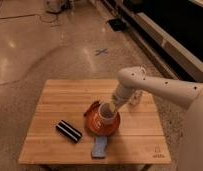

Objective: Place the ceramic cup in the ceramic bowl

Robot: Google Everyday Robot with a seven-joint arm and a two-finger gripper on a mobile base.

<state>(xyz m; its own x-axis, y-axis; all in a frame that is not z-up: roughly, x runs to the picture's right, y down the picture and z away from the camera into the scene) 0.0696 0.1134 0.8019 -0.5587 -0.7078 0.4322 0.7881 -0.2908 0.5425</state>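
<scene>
- The wooden bench (70, 102) is seen from above, standing on a glossy speckled floor (40, 45).
- The red bowl (93, 126) is placed near the middle of the bench, a bit toward the front edge.
- The pale cup (108, 118) is seen inside the bowl's outline, over its right half, roughly upright; whether it rests on the bowl's bottom cannot be told.
- The tool (106, 107) is located right at the cup's top, low over the bowl, at the end of the white arm (160, 90) that reaches in from the right.
- Tool state: cannot be told; its tip is merged with the cup, so a grip on the cup cannot be confirmed either.
- A dark striped block (68, 130) is laid on the bench left of the bowl, apart from it, angled diagonally.
- A flat blue item (99, 148) is laid just in front of the bowl, near the front edge, close to or touching the rim.
- A slim white bottle (137, 96) is partly hidden behind the arm, to the right of the bowl, upright.
- A blue cross mark (101, 51) is seen on the floor beyond the bench.
- A dark wall base (160, 30) is seen along the upper right.
</scene>
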